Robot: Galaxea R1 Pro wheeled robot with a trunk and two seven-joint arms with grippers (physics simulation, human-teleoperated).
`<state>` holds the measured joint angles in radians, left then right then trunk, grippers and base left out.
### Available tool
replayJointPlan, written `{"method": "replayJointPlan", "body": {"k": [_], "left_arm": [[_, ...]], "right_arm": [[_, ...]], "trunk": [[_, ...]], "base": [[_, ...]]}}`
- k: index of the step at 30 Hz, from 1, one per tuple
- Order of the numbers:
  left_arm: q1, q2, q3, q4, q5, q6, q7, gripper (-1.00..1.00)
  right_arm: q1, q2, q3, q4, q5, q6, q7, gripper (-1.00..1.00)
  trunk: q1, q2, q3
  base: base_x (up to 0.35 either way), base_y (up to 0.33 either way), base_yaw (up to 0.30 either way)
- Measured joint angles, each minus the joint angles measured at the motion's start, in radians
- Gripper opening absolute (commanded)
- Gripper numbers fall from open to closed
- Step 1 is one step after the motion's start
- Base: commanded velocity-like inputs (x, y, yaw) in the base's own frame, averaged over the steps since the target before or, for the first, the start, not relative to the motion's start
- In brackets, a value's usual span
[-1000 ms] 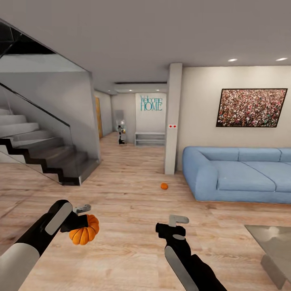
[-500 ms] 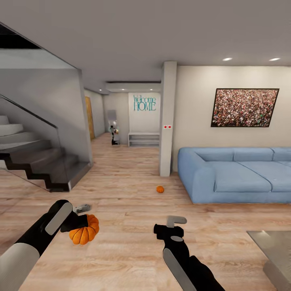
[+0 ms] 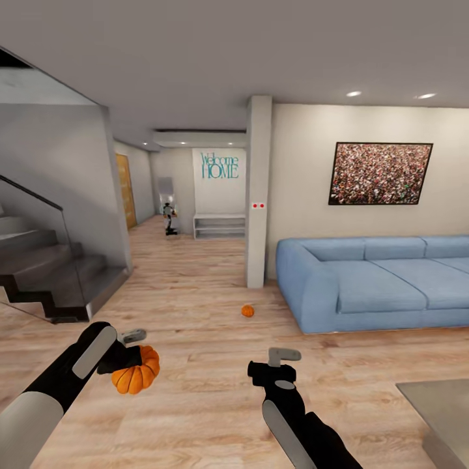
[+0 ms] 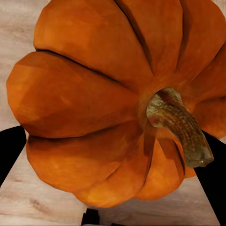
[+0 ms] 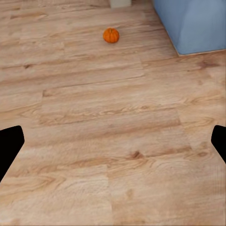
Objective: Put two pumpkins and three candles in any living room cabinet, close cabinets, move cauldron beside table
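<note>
Left hand [image 3: 133, 355] clamped on one pumpkin [image 3: 135, 371], right hand [image 3: 284, 356] spread open and empty, second pumpkin [image 3: 247, 311] on the floor near the sofa [image 3: 365, 286]; risk: carried pumpkin slipping out if the base jolts.

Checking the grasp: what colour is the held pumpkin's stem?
Brownish-green stem on the orange pumpkin; clearest in left wrist view.

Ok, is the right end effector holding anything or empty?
Empty. The right end effector is open over bare wood floor; the second pumpkin lies ahead beside the blue sofa.
</note>
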<state>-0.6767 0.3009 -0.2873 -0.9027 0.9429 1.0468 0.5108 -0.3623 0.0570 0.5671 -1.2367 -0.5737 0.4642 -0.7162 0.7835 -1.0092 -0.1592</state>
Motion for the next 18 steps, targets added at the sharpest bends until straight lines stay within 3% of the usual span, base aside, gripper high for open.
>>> {"method": "replayJointPlan", "body": {"k": [18], "left_arm": [[0.000, 0.003, -0.009, -0.010, 0.000, 0.000, -0.002, -1.00]], "right_arm": [[0.000, 0.000, 0.002, 0.000, 0.000, 0.000, 0.000, 1.00]], "trunk": [[0.000, 0.000, 0.000]], "base": [[0.329, 0.000, -0.001]]}}
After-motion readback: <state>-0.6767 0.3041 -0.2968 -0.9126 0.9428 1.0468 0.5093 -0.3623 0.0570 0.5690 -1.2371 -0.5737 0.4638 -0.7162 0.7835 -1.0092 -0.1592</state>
